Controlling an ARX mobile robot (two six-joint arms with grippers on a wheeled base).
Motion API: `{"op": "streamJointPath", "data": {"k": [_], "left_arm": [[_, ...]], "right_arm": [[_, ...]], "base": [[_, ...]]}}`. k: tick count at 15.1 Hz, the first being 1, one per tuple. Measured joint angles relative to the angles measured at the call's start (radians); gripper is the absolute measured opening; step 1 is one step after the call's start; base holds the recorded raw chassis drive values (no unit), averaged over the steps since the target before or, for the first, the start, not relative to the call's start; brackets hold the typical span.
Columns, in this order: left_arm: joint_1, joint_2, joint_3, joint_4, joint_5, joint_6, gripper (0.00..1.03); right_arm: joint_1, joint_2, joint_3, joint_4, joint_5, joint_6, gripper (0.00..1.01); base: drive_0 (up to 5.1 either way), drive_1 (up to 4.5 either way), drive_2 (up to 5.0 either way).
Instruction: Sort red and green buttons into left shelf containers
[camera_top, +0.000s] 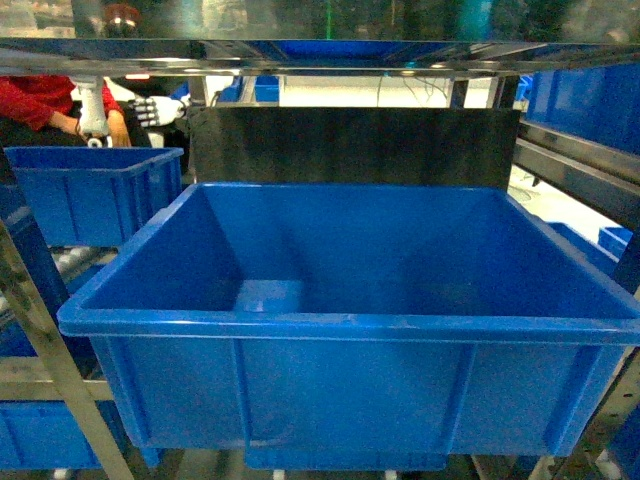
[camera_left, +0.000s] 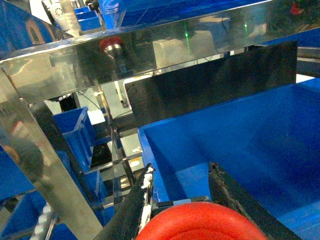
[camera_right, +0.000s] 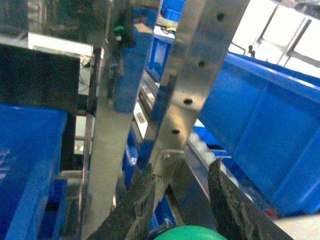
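A large deep blue tub (camera_top: 350, 325), a left shelf container, fills the head view, and its inside looks bare. Neither gripper shows in that view. In the left wrist view my left gripper (camera_left: 181, 167) is shut on the red button (camera_left: 200, 225), whose wide red cap sits between the black fingers (camera_left: 135, 205). It hangs over the near left corner of the tub (camera_left: 240, 135). In the right wrist view my right gripper (camera_right: 182, 165) is shut on the green button (camera_right: 192, 233), of which only the top of the cap shows. It sits to the right of the tub (camera_right: 25, 150), facing the steel upright (camera_right: 200, 65).
A shiny steel shelf beam (camera_left: 150, 50) runs just above the tub and mirrors the red cap. A black panel (camera_top: 350, 145) stands behind the tub. A smaller blue bin (camera_top: 95, 190) sits to the left, and more blue bins (camera_right: 265, 130) to the right. A person in red (camera_top: 40, 100) is at the back left.
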Motion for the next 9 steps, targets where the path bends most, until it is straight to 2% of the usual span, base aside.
{"op": "streamJointPath", "data": {"k": [1,2,4,5,8,9], "left_arm": [[0.000,0.000,0.000,0.000,0.000,0.000,0.28],[0.000,0.000,0.000,0.000,0.000,0.000,0.28],[0.000,0.000,0.000,0.000,0.000,0.000,0.28],[0.000,0.000,0.000,0.000,0.000,0.000,0.28],[0.000,0.000,0.000,0.000,0.000,0.000,0.28],[0.000,0.000,0.000,0.000,0.000,0.000,0.28]], "right_arm": [[0.060,0.041,0.053,0.023,0.031,-0.008,0.29],[0.097,0.070,0.085,0.003,0.049,-0.007,0.29],[0.152,0.089,0.090,-0.026,0.051,0.008,0.29],[0.180,0.090,0.087,0.002,0.044,0.025,0.29],[0.255,0.095,0.064,0.020,-0.027,0.098,0.29],[0.266,0.101,0.054,0.027,-0.052,0.120,0.29]], "base": [[0.0,0.00,0.0],[0.0,0.00,0.0],[0.0,0.00,0.0],[0.0,0.00,0.0],[0.0,0.00,0.0],[0.0,0.00,0.0]]}}
